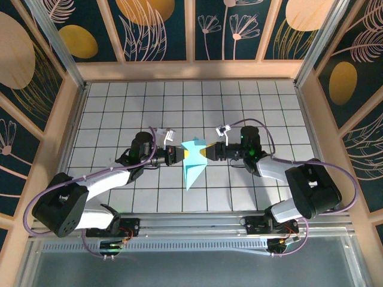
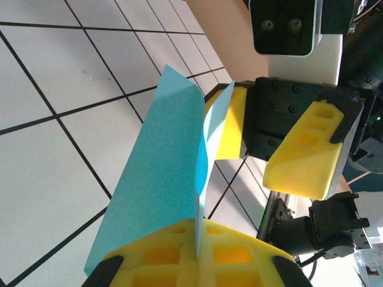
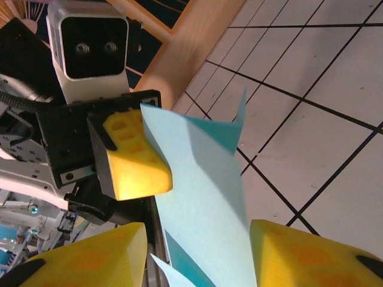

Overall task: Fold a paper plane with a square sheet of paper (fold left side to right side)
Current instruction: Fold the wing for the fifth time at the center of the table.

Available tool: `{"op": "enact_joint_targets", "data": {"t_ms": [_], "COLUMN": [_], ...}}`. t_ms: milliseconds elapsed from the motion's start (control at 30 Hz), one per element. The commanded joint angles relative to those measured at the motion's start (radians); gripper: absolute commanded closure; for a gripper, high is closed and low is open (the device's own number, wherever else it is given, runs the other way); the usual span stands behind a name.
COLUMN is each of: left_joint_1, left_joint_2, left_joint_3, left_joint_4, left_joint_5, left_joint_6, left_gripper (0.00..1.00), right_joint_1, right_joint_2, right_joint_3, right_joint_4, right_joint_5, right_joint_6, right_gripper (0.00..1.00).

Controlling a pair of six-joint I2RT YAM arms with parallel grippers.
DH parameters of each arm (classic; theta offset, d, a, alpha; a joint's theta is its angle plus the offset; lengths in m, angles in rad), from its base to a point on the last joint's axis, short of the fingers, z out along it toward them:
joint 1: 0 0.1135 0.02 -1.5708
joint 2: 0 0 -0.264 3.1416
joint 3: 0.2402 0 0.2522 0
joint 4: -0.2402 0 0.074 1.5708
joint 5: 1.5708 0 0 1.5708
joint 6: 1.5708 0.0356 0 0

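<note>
- step, my read: mid-fold. the paper plane (image 1: 193, 161) is already creased into a rough dart and is held up between both arms, not lying flat on the tiled table (image 1: 119, 107).
- location: middle of the table in the top view. its point aims at about 6-7 o'clock, toward the arm bases, and its wider end sits at 12.
- left gripper (image 1: 181, 156): at 9 o'clock of the paper and clenched on it. in the left wrist view the yellow fingers (image 2: 161, 254) meet with the teal sheet pinched edge-on between them, and the paper stands up out of the grip.
- right gripper (image 1: 208, 153): at 3 o'clock of the paper, facing the left one. in the right wrist view the jaws are part open and straddle the sheet, with one finger (image 3: 90, 257) on each side. there is a gap on the 9 o'clock side. can't tell if the 3 o'clock finger touches the paper. not a grip yet.
- next move, as a judgement: the right jaws need to come down square on the flap along the crease. only then can the left side be carried over to the right.
- risk: the sheet is thin and bowed, so an off-line pinch could add a stray crease or tug it out of the left grip.
</note>
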Motion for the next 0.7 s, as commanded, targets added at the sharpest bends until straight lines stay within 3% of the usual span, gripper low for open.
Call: {"op": "enact_joint_targets", "data": {"t_ms": [0, 133, 233, 333, 433, 500, 667], "left_joint_1": [0.006, 0.006, 0.005, 0.006, 0.006, 0.006, 0.001], "left_joint_2": [0.011, 0.018, 0.028, 0.041, 0.032, 0.02, -0.04], "left_joint_3": [-0.013, -0.017, -0.024, -0.033, -0.042, -0.038, -0.015], "left_joint_4": [-0.001, -0.009, -0.009, -0.024, -0.069, -0.13, -0.26], "left_joint_5": [0.008, 0.002, -0.01, -0.053, -0.141, -0.217, -0.363], "left_joint_6": [0.025, 0.028, 0.019, 0.015, 0.019, 0.03, 0.059], "left_gripper": [1.0, 1.0, 1.0, 0.86, 0.63, 0.55, 0.52], "right_joint_1": [-0.004, -0.006, -0.006, -0.006, -0.007, -0.007, -0.021], "right_joint_2": [0.006, 0.019, 0.047, 0.088, 0.144, 0.183, 0.216], "right_joint_3": [0.041, 0.066, 0.084, 0.095, 0.104, 0.116, 0.156], "right_joint_4": [-0.057, -0.108, -0.129, -0.158, -0.192, -0.234, -0.346], "right_joint_5": [0.008, 0.04, 0.059, 0.108, 0.162, 0.204, 0.279], "right_joint_6": [-0.045, -0.071, -0.07, -0.068, -0.059, -0.053, 0.012], "right_gripper": [0.55, 0.67, 0.83, 1.0, 1.0, 1.0, 1.0]}}
